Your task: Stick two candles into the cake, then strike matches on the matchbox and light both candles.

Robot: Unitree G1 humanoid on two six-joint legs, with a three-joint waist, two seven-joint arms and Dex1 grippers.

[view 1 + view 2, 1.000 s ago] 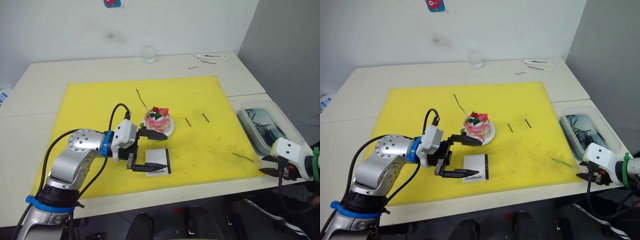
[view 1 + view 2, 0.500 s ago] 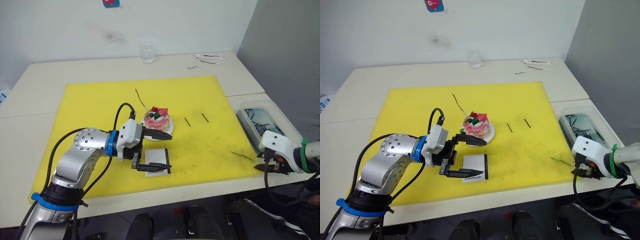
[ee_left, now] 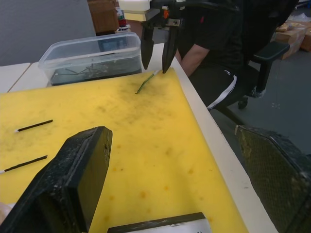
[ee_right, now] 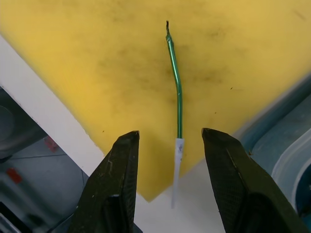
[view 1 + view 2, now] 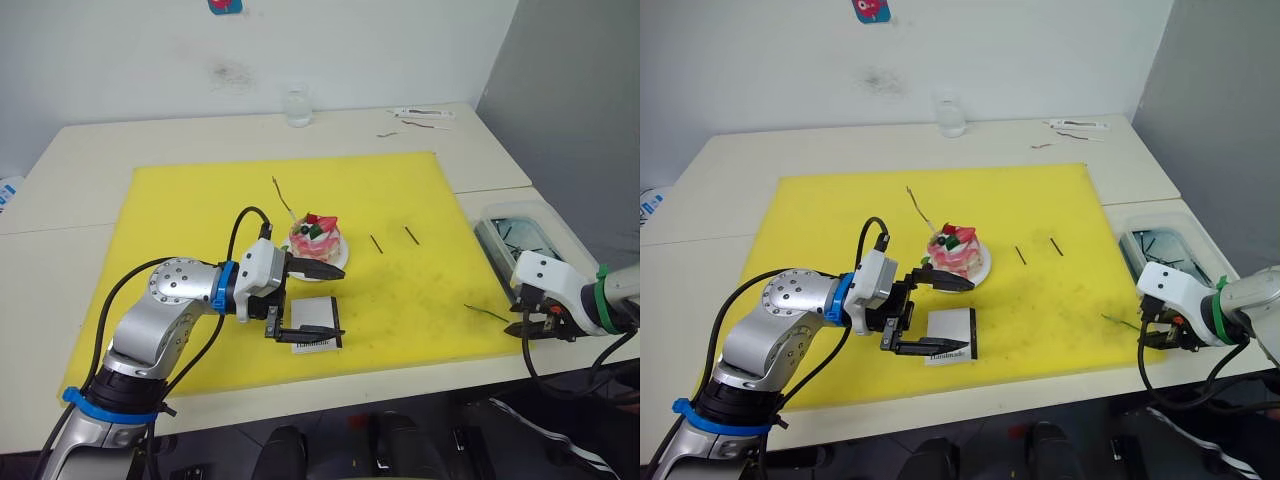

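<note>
So left gripper [image 5: 308, 300] hangs spread wide over the matchbox [image 5: 315, 336], just near of the cake [image 5: 316, 240], which has one pale candle [image 5: 283, 199] leaning out its far-left side. Matches [image 5: 375, 243] lie right of the cake. Right gripper [image 4: 167, 187], fingers apart, straddles the green candle [image 4: 174, 80] at the mat's [image 5: 180, 210] near-right edge. Risk: candle so thin the fingers could close past it or flick it off the edge. Candle's entry into the cake is hard to make out.
</note>
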